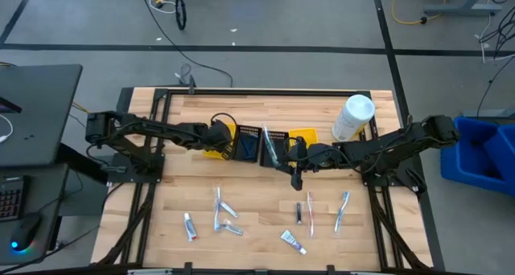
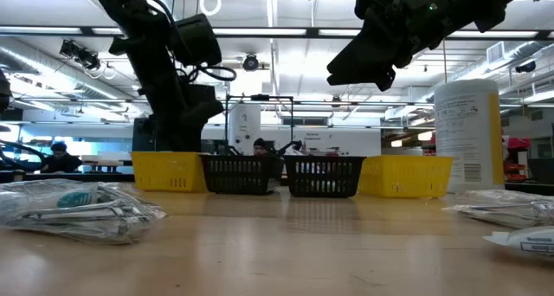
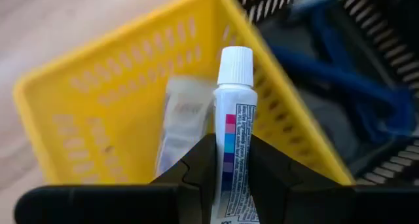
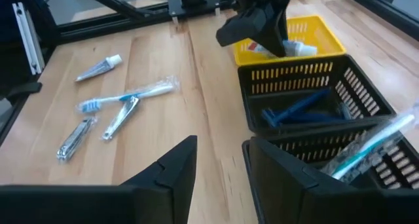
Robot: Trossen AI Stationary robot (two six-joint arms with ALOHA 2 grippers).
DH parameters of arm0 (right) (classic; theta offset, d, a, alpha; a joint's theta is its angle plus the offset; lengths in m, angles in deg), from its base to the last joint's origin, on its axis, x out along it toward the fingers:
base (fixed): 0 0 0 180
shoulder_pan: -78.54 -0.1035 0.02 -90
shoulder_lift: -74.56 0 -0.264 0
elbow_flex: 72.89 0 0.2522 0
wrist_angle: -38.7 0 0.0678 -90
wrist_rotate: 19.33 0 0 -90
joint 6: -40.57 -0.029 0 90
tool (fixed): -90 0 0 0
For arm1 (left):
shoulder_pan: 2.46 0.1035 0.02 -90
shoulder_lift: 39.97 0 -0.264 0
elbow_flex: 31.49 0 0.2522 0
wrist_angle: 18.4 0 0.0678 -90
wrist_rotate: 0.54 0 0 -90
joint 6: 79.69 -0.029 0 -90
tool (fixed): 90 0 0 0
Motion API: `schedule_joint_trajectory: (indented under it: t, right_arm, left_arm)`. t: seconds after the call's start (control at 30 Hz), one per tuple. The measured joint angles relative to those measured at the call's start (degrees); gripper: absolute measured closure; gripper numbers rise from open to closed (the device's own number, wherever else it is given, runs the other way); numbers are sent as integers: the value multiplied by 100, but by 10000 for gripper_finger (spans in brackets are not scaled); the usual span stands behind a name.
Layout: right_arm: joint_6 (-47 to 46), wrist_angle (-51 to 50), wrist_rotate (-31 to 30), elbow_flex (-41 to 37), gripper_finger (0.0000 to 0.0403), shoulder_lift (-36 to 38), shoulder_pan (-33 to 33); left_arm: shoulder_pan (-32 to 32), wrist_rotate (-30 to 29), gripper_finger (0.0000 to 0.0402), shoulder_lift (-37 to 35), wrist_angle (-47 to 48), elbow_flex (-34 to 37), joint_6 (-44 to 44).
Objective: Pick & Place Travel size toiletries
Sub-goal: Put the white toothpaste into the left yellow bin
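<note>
a small toothpaste tube (image 3: pixel 230 129) is clamped in the left end effector (image 3: pixel 226 160) above the yellow basket (image 3: pixel 98 86), at ten o'clock on the surface (image 1: pixel 257 219). it is judged light, soft; the firmer cap end is best gripped. the right end effector (image 4: pixel 219 160) is held apart.

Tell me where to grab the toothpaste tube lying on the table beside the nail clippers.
Grip the toothpaste tube mid-body, straight down from above, fingers across its narrow width. It lies flat on the table, clear of the nail clippers; its round cap would likely slip.
</note>
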Motion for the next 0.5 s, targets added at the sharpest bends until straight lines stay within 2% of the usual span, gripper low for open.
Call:
schedule_joint_trajectory:
  t: [0.2,0.5]
  right_arm:
    - [7,-24,-107,0,244,2,0]
    - [94,-15,-105,0,206,2,0]
  left_arm:
    - [205,42,319,78,273,5,103]
    - [354,175,319,75,362,2,-33]
